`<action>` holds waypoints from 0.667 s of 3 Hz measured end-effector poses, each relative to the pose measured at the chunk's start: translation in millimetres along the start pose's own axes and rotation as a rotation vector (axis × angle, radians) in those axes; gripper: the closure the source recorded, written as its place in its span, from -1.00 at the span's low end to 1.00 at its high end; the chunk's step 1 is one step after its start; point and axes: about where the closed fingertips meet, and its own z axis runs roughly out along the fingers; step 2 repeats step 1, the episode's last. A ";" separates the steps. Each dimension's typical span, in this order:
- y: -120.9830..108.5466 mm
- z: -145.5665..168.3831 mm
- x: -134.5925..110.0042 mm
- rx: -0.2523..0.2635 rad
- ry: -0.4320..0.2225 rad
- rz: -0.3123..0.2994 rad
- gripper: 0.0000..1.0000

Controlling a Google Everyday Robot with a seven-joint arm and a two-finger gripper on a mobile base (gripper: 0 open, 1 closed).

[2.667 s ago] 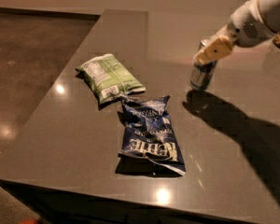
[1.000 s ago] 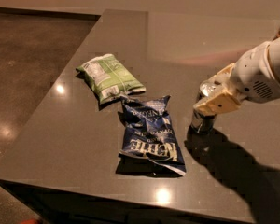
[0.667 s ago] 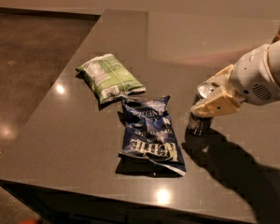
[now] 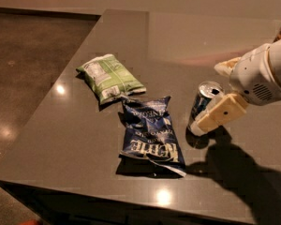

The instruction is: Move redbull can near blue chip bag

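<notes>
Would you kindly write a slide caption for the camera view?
The gripper at the redbull can on a dark table, close beside the blue chip bag, not touching.

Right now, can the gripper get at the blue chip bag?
Probably yes, from above. The gripper is at the can, which stands between it and the blue chip bag; the bag's top lies uncovered.

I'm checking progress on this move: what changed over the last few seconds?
The gripper brought the can from farther back on the table forward to a spot beside the blue chip bag, a small gap between them. The can now stands upright with its silver top showing, the gripper around it. The blue bag and the green chip bag stayed put.
</notes>
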 end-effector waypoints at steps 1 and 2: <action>0.0 0.0 0.0 0.000 0.000 0.000 -1.00; 0.0 0.0 0.0 0.000 0.000 0.000 -1.00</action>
